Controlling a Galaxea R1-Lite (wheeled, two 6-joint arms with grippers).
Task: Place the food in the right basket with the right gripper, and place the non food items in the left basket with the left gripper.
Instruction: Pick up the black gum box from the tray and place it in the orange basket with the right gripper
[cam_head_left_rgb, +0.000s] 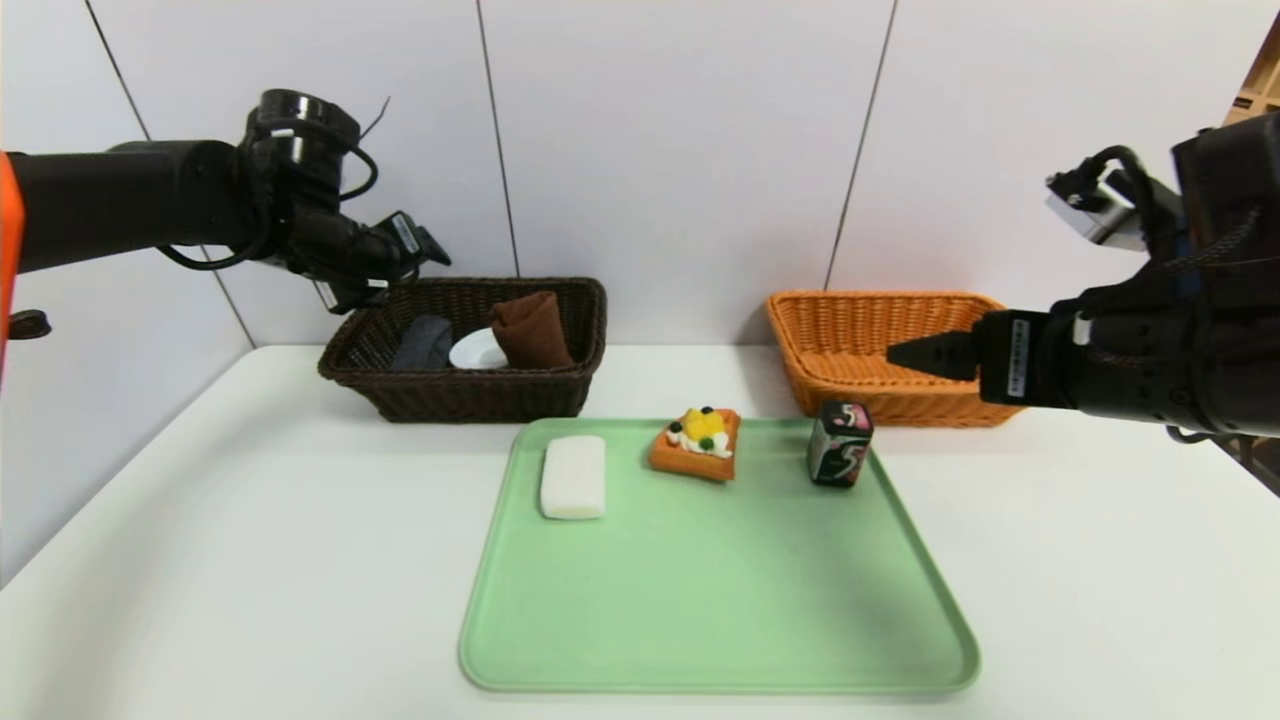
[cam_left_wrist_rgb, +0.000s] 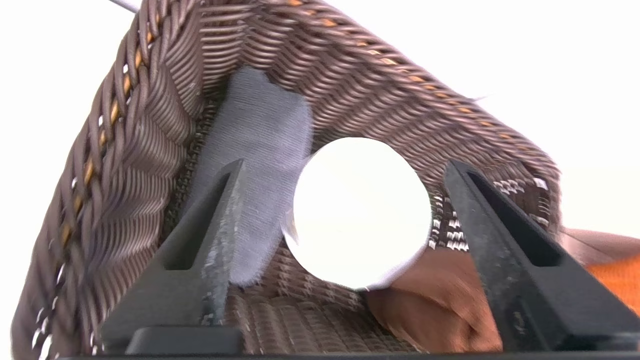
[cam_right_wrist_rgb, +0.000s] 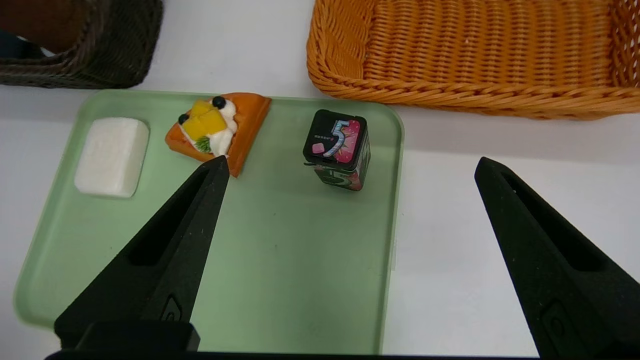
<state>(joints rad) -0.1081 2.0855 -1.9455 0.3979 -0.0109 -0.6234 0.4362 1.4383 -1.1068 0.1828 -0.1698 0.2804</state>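
Non food items are mostly seen in the left basket (cam_head_left_rgb: 470, 385): brown towel (cam_head_left_rgb: 530, 328), grey towel (cam_head_left_rgb: 423, 342), half-hidden tub (cam_head_left_rgb: 478, 350). Left gripper (cam_left_wrist_rgb: 345, 200) is spread open above them; right gripper (cam_right_wrist_rgb: 350, 172) is held wide over the tray (cam_head_left_rgb: 720, 600).

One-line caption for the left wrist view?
Left gripper, jaws apart, above dark brown wicker basket holding round white tub.

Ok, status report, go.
Left gripper open over dark brown wicker basket, round white tub inside. Right gripper open, empty. White bar on tray. Nothing blocking.
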